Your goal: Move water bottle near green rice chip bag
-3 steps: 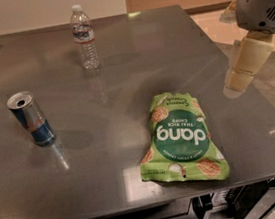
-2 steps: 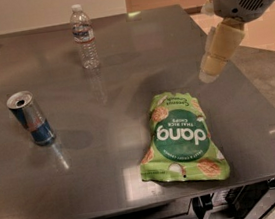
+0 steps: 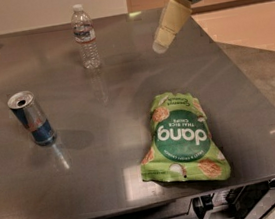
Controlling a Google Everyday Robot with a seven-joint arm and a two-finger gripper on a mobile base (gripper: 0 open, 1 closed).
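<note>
The water bottle, clear and ribbed with a white cap and a dark label band, stands upright at the far side of the grey table. The green rice chip bag lies flat near the front right, its "dang" circle facing up. My gripper hangs from the arm at the upper right, above the table, to the right of the bottle and beyond the bag. It holds nothing that I can see.
A blue-and-silver drink can stands upright at the left. The table's right edge drops to a grey floor. The front edge runs just below the bag.
The arm and gripper have moved left and toward the far side of the table, closer to the bottle. The bottle, bag and can have not moved.
</note>
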